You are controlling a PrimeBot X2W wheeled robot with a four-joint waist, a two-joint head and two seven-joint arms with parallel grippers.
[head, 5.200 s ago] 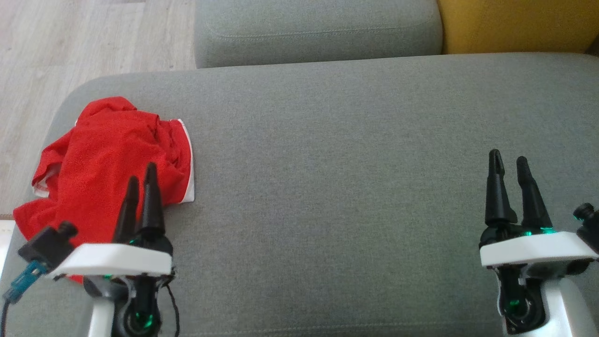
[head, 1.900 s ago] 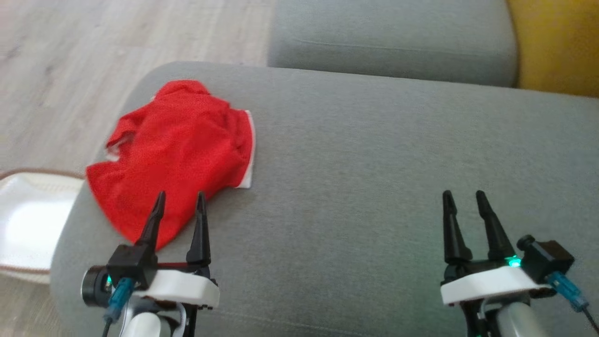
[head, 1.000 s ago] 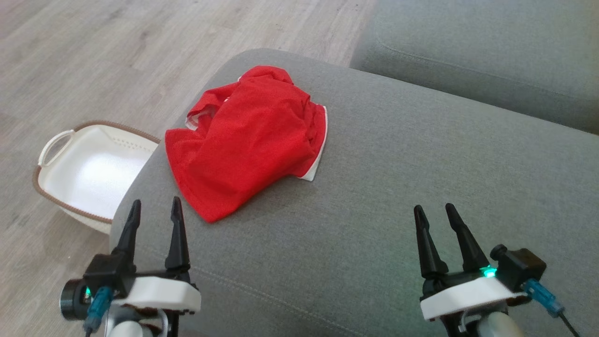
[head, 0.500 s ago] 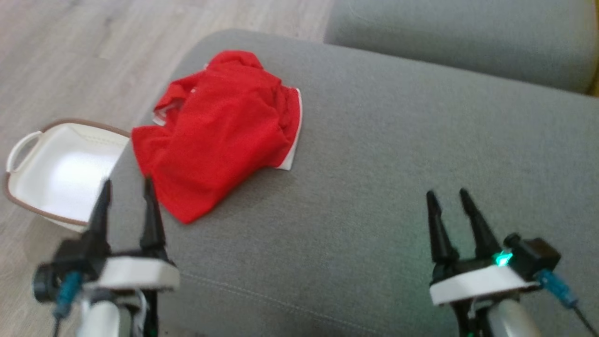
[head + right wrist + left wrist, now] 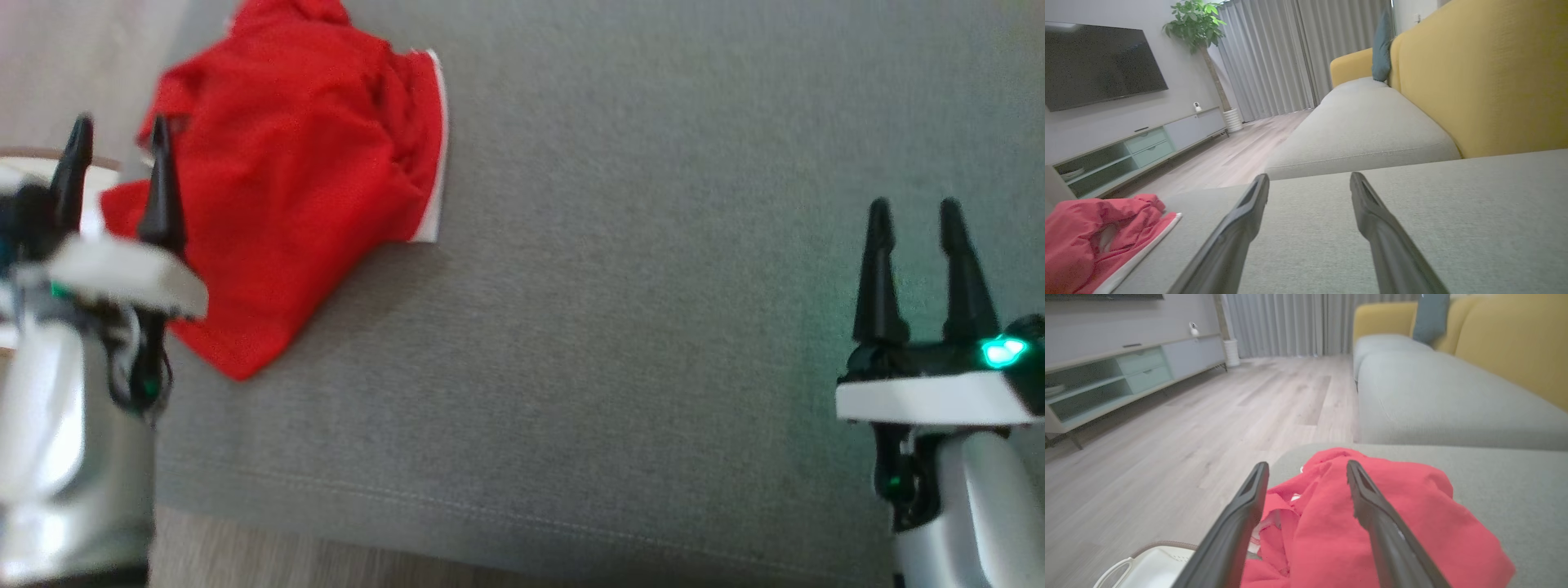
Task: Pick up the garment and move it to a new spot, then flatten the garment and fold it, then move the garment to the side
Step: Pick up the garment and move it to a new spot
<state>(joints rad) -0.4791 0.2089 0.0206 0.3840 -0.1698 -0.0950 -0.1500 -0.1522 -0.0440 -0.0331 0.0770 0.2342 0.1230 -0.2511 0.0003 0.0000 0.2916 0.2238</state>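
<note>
A crumpled red garment [image 5: 302, 171] with a white hem lies on the grey sofa seat [image 5: 653, 269] at the upper left of the head view. My left gripper [image 5: 118, 131] stands open at the garment's left edge, nothing between its fingers. In the left wrist view the garment [image 5: 1372, 522] lies just beyond and under the open left gripper [image 5: 1306, 469]. My right gripper [image 5: 913, 212] is open over bare cushion at the right, far from the garment. The right wrist view shows the garment [image 5: 1090, 237] at its lower left and the right gripper [image 5: 1308, 179] open.
A white basket [image 5: 1151, 567] with a brown rim stands on the wood floor left of the sofa. A second grey seat cushion [image 5: 1437, 400] and yellow backrests [image 5: 1486, 77] lie beyond. The sofa's front edge [image 5: 522, 539] runs along the bottom of the head view.
The head camera has turned and dipped, so the whole picture shifted. My left gripper, open, has come forward to the garment's left edge. The garment lies as before.
</note>
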